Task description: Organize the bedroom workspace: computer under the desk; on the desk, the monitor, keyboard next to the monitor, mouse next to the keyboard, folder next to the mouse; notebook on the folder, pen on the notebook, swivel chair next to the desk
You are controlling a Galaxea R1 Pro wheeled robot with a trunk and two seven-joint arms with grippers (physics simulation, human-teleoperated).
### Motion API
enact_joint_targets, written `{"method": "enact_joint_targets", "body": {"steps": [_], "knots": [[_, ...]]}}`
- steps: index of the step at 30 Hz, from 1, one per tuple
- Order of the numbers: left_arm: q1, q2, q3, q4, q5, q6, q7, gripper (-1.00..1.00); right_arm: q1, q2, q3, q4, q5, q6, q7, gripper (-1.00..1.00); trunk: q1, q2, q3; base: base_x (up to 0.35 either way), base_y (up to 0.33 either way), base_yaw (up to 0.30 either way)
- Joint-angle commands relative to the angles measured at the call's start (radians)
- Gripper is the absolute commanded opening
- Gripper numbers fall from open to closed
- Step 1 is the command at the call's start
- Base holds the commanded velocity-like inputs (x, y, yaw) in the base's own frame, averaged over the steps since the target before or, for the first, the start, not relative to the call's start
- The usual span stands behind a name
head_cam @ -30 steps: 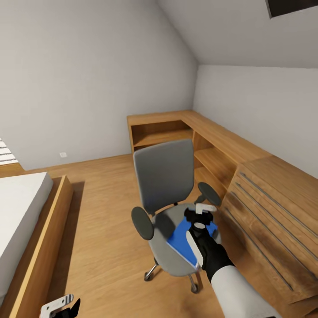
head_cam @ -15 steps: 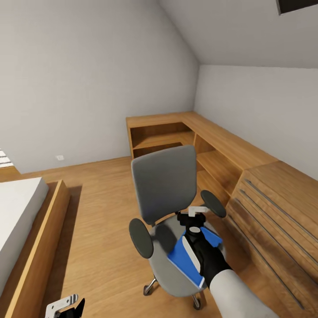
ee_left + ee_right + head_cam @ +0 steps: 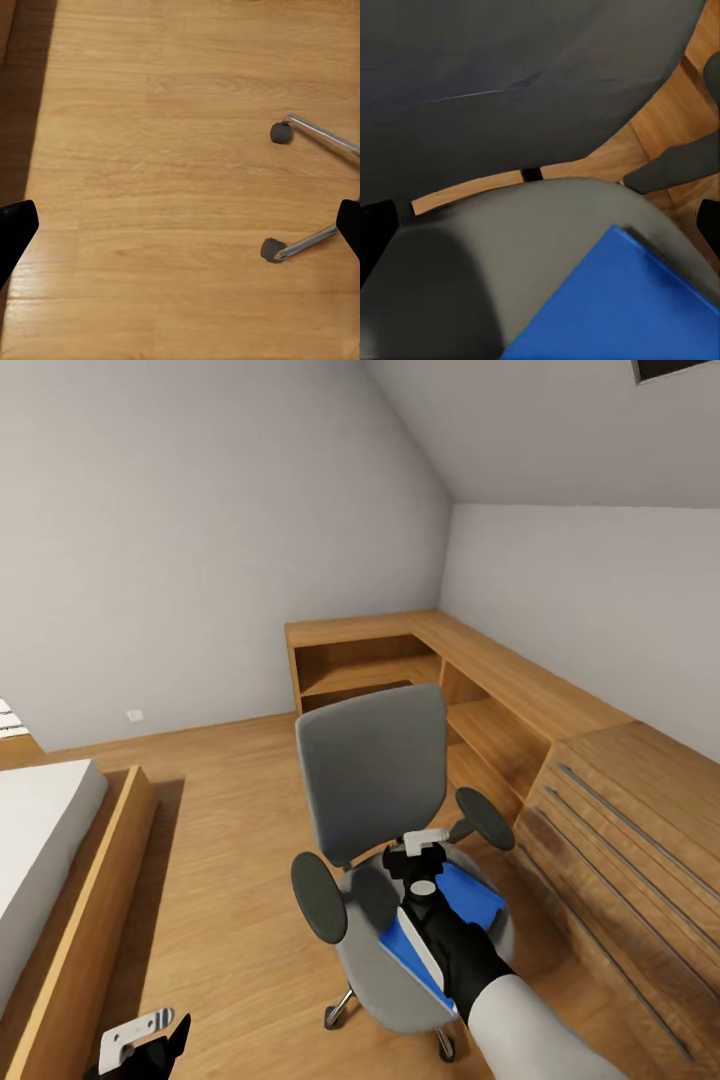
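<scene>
Nearest, low at the left: left gripper [image 3: 140, 1040] idle over bare wooden floor [image 3: 150, 150], jaws wide apart with nothing between, chrome chair legs and castors off to the right. Next, right gripper [image 3: 425, 860] poised above the folder [image 3: 470, 895], jaws spread wide, empty. Folder lying flat on the seat of the swivel chair [image 3: 375, 760], one corner toward the grey backrest. Probably light, thin, stiff and rather slick; no purchase from above on a flat sheet, so best pinched at an overhanging or lifted edge. Beyond, wooden shelving [image 3: 400, 660] along the far wall.
</scene>
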Motion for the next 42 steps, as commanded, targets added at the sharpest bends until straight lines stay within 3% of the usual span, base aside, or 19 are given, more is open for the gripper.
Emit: {"method": "enact_joint_targets", "body": {"steps": [1, 9, 37, 42], "knots": [[0.001, 0.000, 0.000, -0.003, 0.010, 0.006, 0.004, 1.00, -0.001, 0.000, 0.010, 0.000, -0.006, 0.007, -0.007, 1.00, 0.004, -0.008, -0.004, 0.000, 0.000, 0.000], [0.001, 0.000, 0.002, -0.005, 0.010, 0.006, 0.005, 1.00, -0.001, 0.000, 0.033, 0.002, -0.004, 0.038, -0.009, 1.00, 0.035, -0.064, -0.029, 0.000, 0.000, 0.000], [0.001, 0.000, 0.004, -0.005, 0.010, 0.007, 0.007, 1.00, -0.001, 0.000, 0.033, 0.045, -0.001, 0.088, -0.013, 1.00, 0.142, -0.260, -0.117, 0.000, 0.000, 0.000], [0.000, 0.000, 0.008, -0.022, 0.022, 0.051, 0.014, 1.00, -0.001, 0.000, 0.031, 0.044, -0.002, 0.088, -0.013, 1.00, 0.161, -0.295, -0.132, 0.000, 0.000, 0.000]]}}
